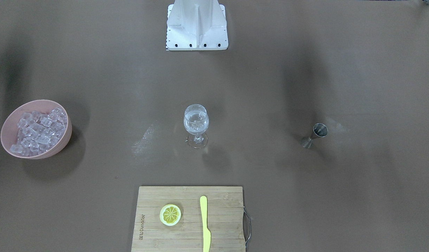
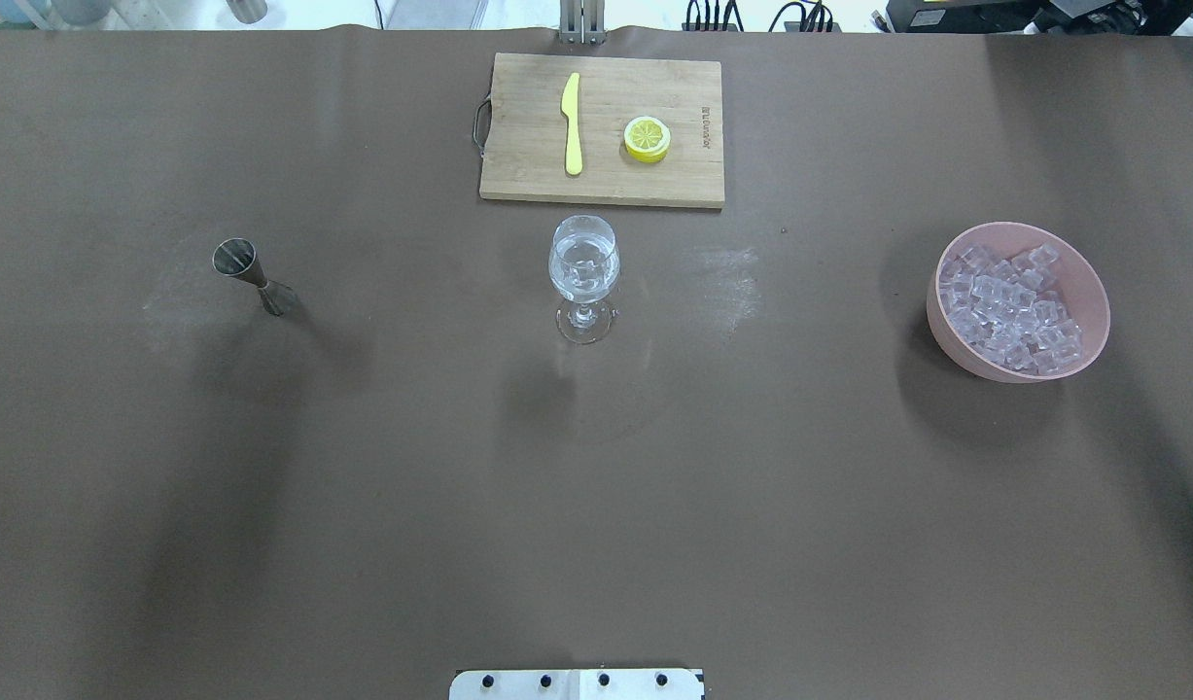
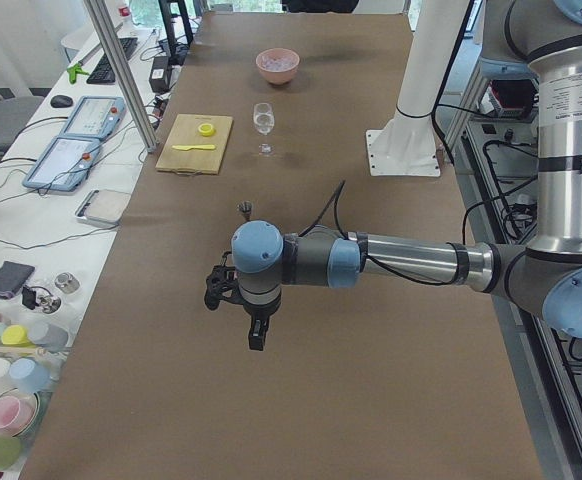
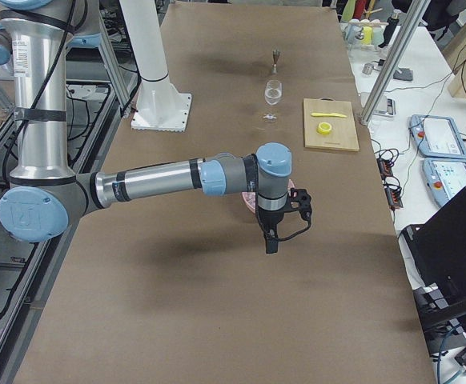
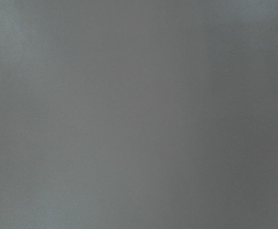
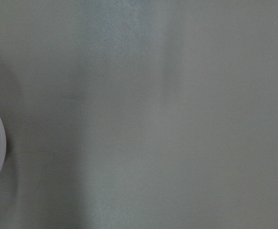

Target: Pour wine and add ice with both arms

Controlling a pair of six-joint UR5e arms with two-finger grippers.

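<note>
Where the front-facing view looks down, wine glass [image 1: 196, 123] stands mid-tabletop [image 1: 305, 196] with clear contents; ice [image 1: 37, 131] heaped in pink bowl [image 1: 66, 134] well off to robot's right, metal jigger [image 1: 314, 134] upright to its left; cutting board [image 1: 224, 210] carries lemon slice [image 1: 170, 214] and yellow knife [image 1: 204, 224]. Overhead: same layout. Exterior left: left arm [image 3: 401, 262] over tabletop, left gripper [image 3: 257, 340] pointing down, fingers' state cannot tell. Exterior right: right arm [image 4: 153, 182], right gripper [image 4: 271, 244] pointing down near bowl, fingers cannot tell either. Left wrist: tabletop only. Right wrist: bowl rim with ice at left edge.
</note>
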